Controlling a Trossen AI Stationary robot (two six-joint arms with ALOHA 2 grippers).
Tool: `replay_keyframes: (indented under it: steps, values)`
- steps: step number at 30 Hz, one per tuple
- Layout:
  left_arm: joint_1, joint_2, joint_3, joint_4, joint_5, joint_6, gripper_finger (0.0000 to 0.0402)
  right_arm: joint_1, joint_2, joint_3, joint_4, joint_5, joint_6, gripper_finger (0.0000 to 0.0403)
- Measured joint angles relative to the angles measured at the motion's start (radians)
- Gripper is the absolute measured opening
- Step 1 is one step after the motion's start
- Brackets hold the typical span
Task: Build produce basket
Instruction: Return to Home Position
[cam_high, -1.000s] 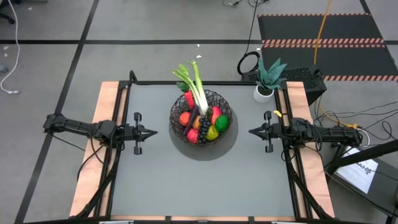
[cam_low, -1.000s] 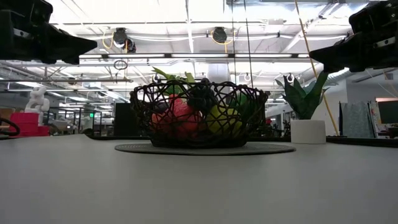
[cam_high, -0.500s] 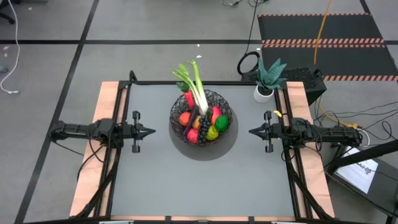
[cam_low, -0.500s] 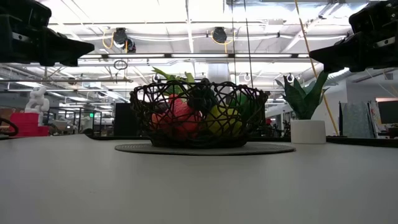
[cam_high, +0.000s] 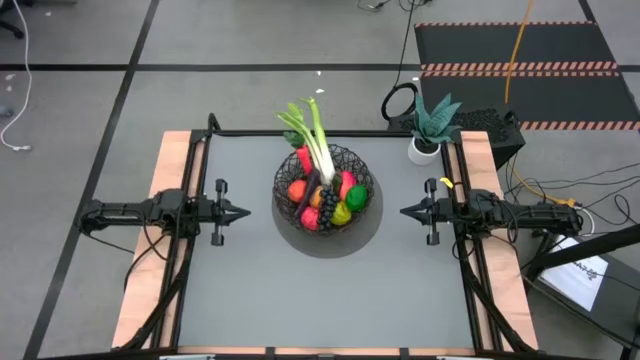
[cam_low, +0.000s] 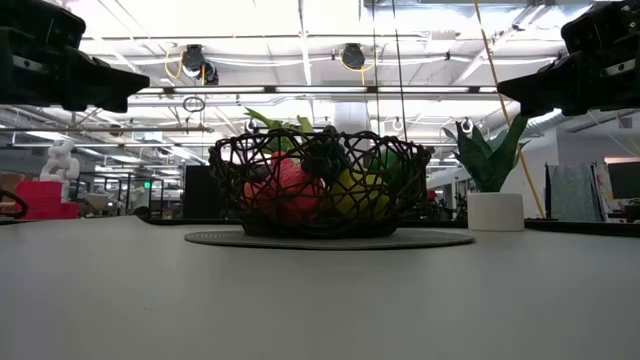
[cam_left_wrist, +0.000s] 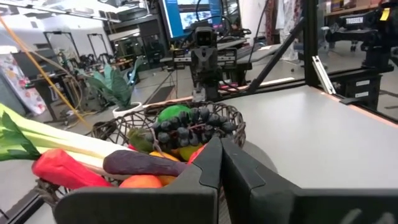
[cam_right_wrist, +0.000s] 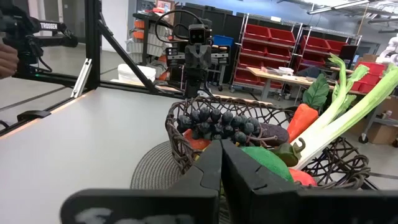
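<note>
The black wire basket stands on a round grey mat at the table's middle, toward the far side. It holds the produce: a leek sticking out over the far rim, dark grapes, a purple eggplant, and red, orange, green and yellow-green fruits. My left gripper hovers shut and empty left of the basket. My right gripper hovers shut and empty right of it. Both point at the basket.
A small white pot with a teal plant stands at the table's far right corner. Bare grey table top lies between the basket and the near edge. A hand shows at the edge of the right wrist view, off the table.
My left gripper has stayed almost in place, staying shut and level. The basket, the produce and my right gripper have kept still.
</note>
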Motion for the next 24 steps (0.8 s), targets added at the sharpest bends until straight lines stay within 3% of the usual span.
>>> replay_keyframes:
  steps: [6,16,24]
  values:
    - [0.0,0.0,0.0,-0.001,-0.002,-0.036,0.0019,0.0,0.0,0.0,0.0,0.0,0.0,0.0]
    - [0.0,0.0,0.0,-0.001,-0.003,-0.031,0.0003,0.0,0.0,0.0,0.0,0.0,0.0,0.0]
    - [0.0,0.0,0.0,-0.001,-0.003,-0.03,0.003,0.0,0.0,0.0,0.0,0.0,0.0,0.0]
